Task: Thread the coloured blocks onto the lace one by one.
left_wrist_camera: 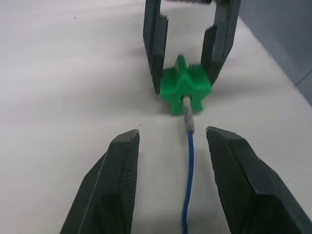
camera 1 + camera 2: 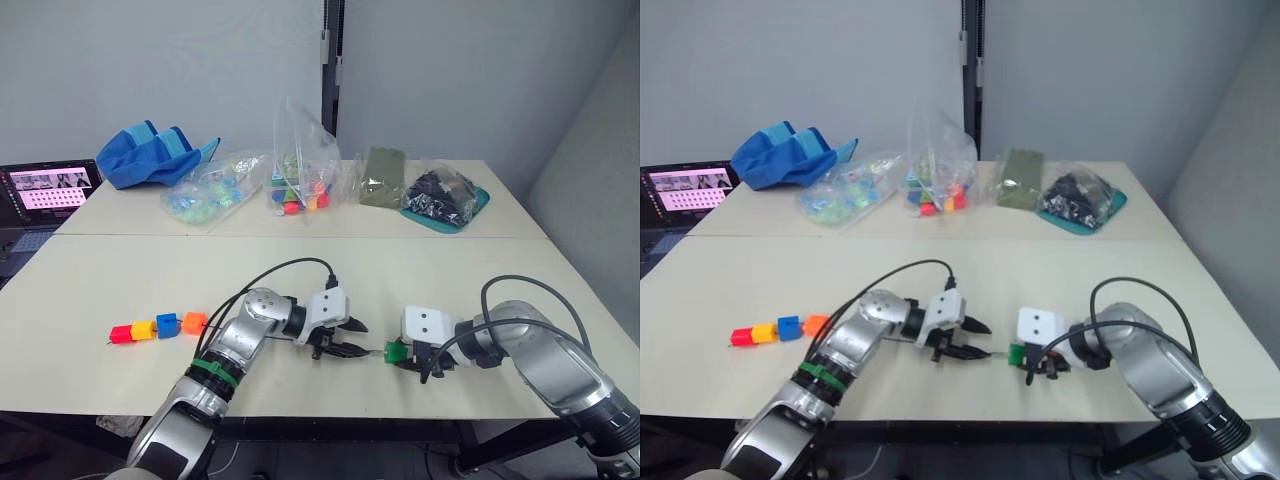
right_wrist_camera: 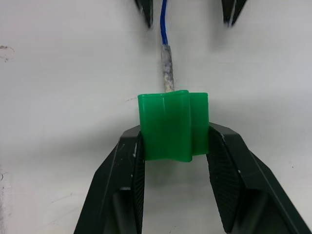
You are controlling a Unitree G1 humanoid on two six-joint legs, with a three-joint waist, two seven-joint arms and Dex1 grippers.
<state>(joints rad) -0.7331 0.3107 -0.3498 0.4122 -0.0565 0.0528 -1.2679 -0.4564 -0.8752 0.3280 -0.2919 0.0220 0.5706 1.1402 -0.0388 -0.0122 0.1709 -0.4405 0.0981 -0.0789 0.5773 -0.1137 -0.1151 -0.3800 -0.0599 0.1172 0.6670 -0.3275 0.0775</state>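
A green block (image 3: 168,122) sits on the table near the front edge, and my right gripper (image 3: 174,130) is shut on it. The lace (image 1: 189,161), a thin blue cord, lies between the spread fingers of my open left gripper (image 1: 173,135) without touching them. Its stiff pale tip (image 1: 186,109) pokes into the green block's hole. The two grippers face each other closely, left gripper (image 2: 345,338) and right gripper (image 2: 405,356). Red (image 2: 120,334), yellow (image 2: 142,329), blue (image 2: 167,324) and orange (image 2: 194,321) blocks lie in a tight row to the left.
Along the far side of the table (image 2: 420,270) are a blue cloth (image 2: 150,155), clear bags of colourful pieces (image 2: 295,175), an olive packet (image 2: 382,175) and a teal tray of dark parts (image 2: 445,198). A laptop (image 2: 45,190) stands at far left.
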